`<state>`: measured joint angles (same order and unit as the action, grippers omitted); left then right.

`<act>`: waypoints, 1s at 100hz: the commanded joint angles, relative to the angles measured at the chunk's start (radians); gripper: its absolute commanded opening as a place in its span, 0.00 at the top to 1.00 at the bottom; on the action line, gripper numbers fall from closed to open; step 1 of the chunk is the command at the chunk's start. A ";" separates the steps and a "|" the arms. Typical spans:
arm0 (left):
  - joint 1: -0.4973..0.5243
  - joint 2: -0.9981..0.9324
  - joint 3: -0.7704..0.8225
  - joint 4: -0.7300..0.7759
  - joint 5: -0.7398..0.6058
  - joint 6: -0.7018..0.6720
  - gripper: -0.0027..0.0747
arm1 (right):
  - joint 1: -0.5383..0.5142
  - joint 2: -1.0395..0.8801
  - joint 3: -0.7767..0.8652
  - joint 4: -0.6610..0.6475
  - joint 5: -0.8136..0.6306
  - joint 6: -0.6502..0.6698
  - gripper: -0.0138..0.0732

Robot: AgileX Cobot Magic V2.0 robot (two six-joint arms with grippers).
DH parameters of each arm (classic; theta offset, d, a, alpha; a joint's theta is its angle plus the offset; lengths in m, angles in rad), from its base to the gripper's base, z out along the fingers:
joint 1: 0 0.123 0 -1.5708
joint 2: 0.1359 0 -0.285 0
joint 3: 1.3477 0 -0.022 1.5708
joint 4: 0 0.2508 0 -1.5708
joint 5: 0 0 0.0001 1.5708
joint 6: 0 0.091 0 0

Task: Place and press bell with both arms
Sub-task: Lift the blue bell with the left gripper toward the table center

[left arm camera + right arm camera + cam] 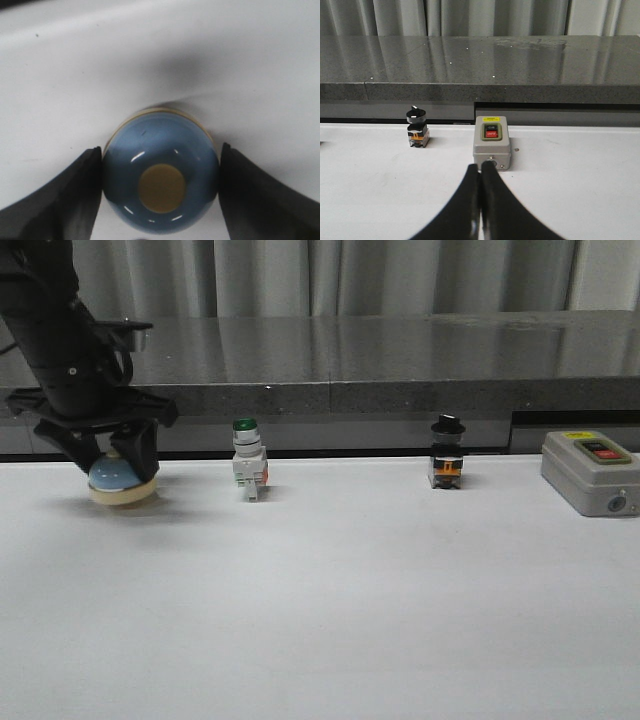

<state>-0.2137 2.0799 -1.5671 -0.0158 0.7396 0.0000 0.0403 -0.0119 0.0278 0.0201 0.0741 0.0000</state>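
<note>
The bell [118, 483], a light-blue dome on a cream base, is at the far left of the white table, slightly tilted. My left gripper [117, 462] comes down over it, with one black finger on each side. In the left wrist view both fingers press against the dome of the bell [156, 142], and its cream button [161, 188] faces the camera. My left gripper [161, 150] is shut on it. My right gripper [480, 169] is shut and empty, well above the table in front of a grey switch box. The right arm is outside the front view.
A green-capped white pushbutton [248, 468] stands right of the bell. A black-capped switch [447, 464] stands further right and also shows in the right wrist view [417, 131]. A grey ON/OFF box [590, 472] sits at the far right [491, 141]. A dark stone ledge [400, 360] runs behind.
</note>
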 commanded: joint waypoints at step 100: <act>-0.454 -0.161 -0.048 -0.018 -0.006 0.044 0.70 | -0.005 -0.017 -0.016 -0.004 -0.086 0.000 0.92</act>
<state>-0.6524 1.9392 -1.5818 -0.0362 0.7769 0.0448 0.0403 -0.0119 0.0278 0.0201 0.0741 0.0000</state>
